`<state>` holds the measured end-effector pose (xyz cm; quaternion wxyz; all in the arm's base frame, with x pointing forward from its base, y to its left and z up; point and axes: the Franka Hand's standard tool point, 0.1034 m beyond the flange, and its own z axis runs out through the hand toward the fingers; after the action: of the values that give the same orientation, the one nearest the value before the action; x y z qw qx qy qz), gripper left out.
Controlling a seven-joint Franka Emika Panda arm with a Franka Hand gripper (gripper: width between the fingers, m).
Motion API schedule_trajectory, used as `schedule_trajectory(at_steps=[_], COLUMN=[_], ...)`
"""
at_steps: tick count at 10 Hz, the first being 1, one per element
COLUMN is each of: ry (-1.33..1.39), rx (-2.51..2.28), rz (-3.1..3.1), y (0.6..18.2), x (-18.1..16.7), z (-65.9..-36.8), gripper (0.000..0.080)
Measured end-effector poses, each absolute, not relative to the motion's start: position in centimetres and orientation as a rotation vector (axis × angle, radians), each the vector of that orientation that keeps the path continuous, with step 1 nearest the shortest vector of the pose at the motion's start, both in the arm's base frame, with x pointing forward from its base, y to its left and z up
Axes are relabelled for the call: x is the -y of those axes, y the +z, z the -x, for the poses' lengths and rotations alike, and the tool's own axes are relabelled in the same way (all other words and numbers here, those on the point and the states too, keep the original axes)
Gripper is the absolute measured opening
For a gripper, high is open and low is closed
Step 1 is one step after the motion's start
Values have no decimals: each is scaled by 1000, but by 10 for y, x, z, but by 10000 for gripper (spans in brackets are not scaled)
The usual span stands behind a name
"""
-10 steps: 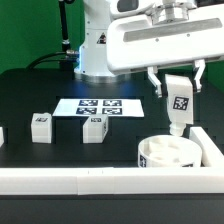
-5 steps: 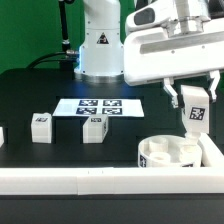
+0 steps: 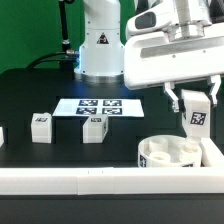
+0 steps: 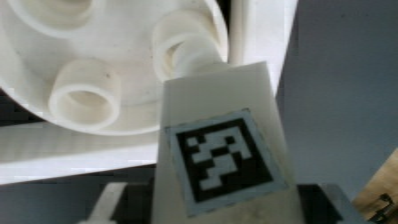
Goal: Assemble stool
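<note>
fingers (image 3: pixel 173 97) grip leg (image 3: pixel 197 114) | over seat (image 3: pixel 165 156) | seat cropped in wrist view

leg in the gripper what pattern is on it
White leg with a black-and-white square tag; the wrist view shows it best.

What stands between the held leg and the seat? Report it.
Nothing visible. The gripper holds the leg just above the seat, toward the exterior view's right. The leg's lower end is right at one of the seat's holes, and the other holes show uncovered.

arm (image 3: pixel 98 62) white, glossy | black triangle mark (image 3: pixel 101 41) | pincer (image 3: pixel 194 104) white
</note>
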<state>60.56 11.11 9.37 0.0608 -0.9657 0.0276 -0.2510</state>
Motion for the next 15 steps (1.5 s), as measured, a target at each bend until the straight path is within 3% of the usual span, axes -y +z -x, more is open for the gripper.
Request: schedule_trajectory(at_steps=[12,13,14,15], ry=[-802,-802,-802,-800], rx=[-70,-68,-65,-58], rz=[2920,2921,2922,2924], y=[80,80,80,80], x=[-109,-109,-109,-108], z=[-602,-602,-602,-602], gripper=[327,403,403,574])
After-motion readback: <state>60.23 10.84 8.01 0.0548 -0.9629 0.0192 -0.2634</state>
